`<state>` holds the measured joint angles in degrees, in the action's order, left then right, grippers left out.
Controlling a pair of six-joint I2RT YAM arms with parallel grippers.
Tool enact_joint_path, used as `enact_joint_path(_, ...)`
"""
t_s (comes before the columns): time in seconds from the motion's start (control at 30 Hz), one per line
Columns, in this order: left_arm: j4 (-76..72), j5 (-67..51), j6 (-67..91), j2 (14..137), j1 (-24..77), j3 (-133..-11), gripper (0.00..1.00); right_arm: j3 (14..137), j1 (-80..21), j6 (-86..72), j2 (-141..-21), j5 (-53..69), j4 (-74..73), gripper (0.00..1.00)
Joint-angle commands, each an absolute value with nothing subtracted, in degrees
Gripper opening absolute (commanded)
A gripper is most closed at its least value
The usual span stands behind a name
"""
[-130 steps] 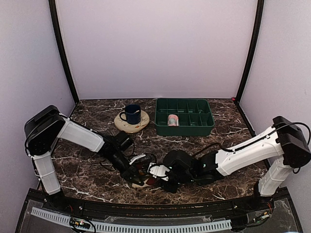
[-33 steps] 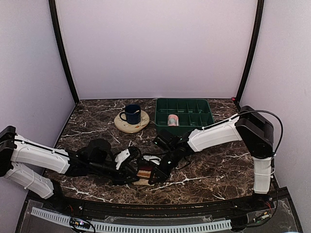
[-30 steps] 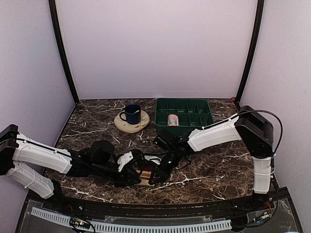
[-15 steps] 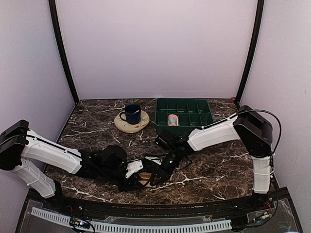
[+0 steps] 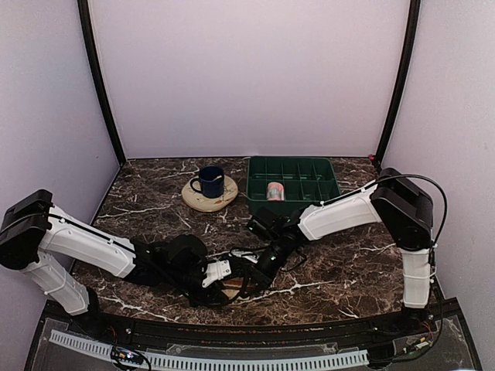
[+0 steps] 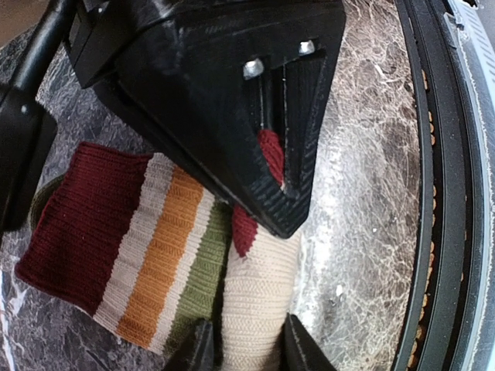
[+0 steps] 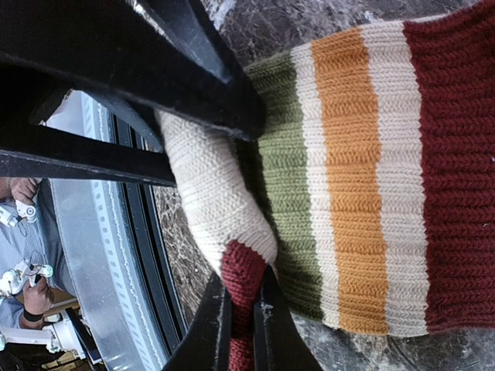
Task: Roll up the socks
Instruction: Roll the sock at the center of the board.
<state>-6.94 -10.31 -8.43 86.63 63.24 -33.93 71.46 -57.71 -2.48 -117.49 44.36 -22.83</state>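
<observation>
The cream sock (image 6: 155,255) with green, orange and maroon bands lies partly folded near the table's front edge (image 5: 230,292). My right gripper (image 7: 242,297) is shut on its maroon toe (image 7: 241,270), which is pulled over the striped part. My left gripper (image 6: 246,348) comes in from the opposite side. Its two fingers press either side of the cream fold (image 6: 251,309), close under the right gripper's black jaws. In the top view the two grippers meet over the sock, left (image 5: 232,272) and right (image 5: 261,272). The pink sock (image 5: 274,191) sits rolled up in the green tray.
The green compartment tray (image 5: 294,209) stands at the back. A blue mug (image 5: 209,182) rests on a round tan coaster (image 5: 207,201) to its left. The table's front rail (image 6: 433,232) runs right beside the sock.
My left arm has turned at the sock, and its jaws have narrowed round the cream fold. The right gripper has closed on the toe.
</observation>
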Motion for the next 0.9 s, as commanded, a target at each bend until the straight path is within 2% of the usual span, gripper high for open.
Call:
enact_joint_path(0.0, -5.6, -11.2, -9.9, 87.4, 63.5, -35.6, 0.29, 72.0, -57.5, -1.9, -119.4, 44.0, -25.9, 0.0)
enact_joint_path(0.3, -3.1, -15.0, -10.8, 89.4, 63.5, -37.8, 0.01, 71.9, -57.1, -1.8, -119.5, 43.7, -26.0, 0.0)
enact_joint_path(0.33, -2.7, -15.3, -10.8, 89.6, 63.5, -38.0, 0.0, 71.8, -57.0, -2.0, -119.3, 43.6, -25.9, 0.0)
enact_joint_path(0.47, -1.8, -16.4, -10.3, 90.4, 63.5, -38.2, 0.0, 70.4, -56.3, -2.7, -118.3, 43.5, -24.8, 0.15)
enact_joint_path(0.6, -1.8, -16.9, -9.4, 91.0, 63.5, -37.8, 0.0, 68.3, -55.2, -4.1, -116.9, 44.2, -22.8, 0.24)
enact_joint_path(0.87, 0.0, -19.5, -8.3, 93.4, 61.6, -39.1, 0.0, 63.3, -53.1, -7.9, -114.1, 46.0, -17.2, 0.29)
